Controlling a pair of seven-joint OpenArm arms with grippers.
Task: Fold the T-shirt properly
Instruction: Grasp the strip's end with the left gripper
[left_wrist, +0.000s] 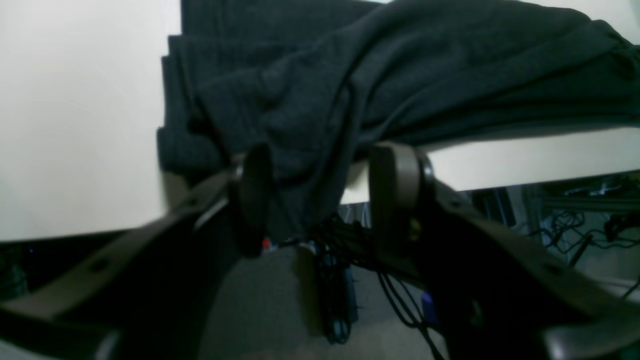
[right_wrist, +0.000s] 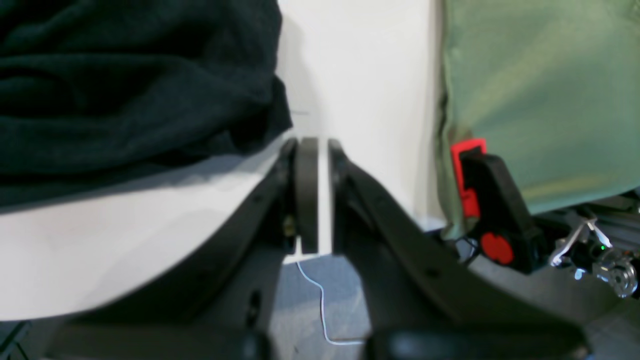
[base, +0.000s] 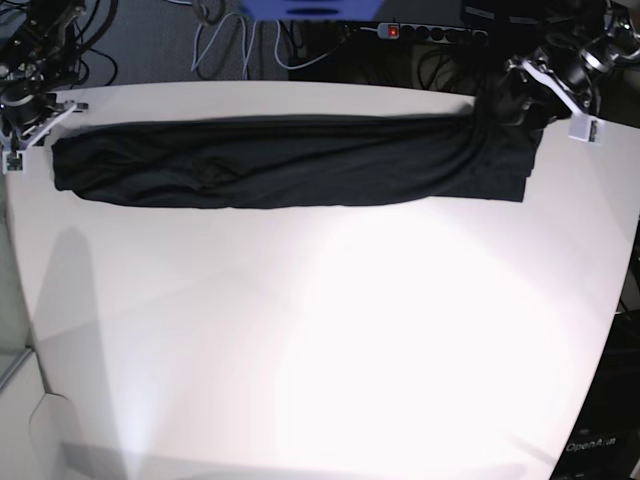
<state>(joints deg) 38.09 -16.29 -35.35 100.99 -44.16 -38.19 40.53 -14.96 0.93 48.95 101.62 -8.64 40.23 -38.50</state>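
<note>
The black T-shirt (base: 290, 160) lies as one long narrow band across the far part of the white table (base: 320, 330). My left gripper (base: 512, 98) is at the band's right end by the table's far corner. In the left wrist view its jaws (left_wrist: 322, 195) stand open, and a hanging fold of the T-shirt (left_wrist: 425, 75) droops between them over the table edge. My right gripper (base: 30, 125) is at the band's left end. In the right wrist view the right gripper (right_wrist: 320, 145) is shut on nothing, just beside the T-shirt (right_wrist: 125, 75).
Beyond the far edge run cables and a power strip (base: 430, 32). A green panel (right_wrist: 540, 100) and a red-and-black clamp (right_wrist: 487, 200) stand past the table's left edge. Cables (left_wrist: 575, 225) lie on the floor under the right corner.
</note>
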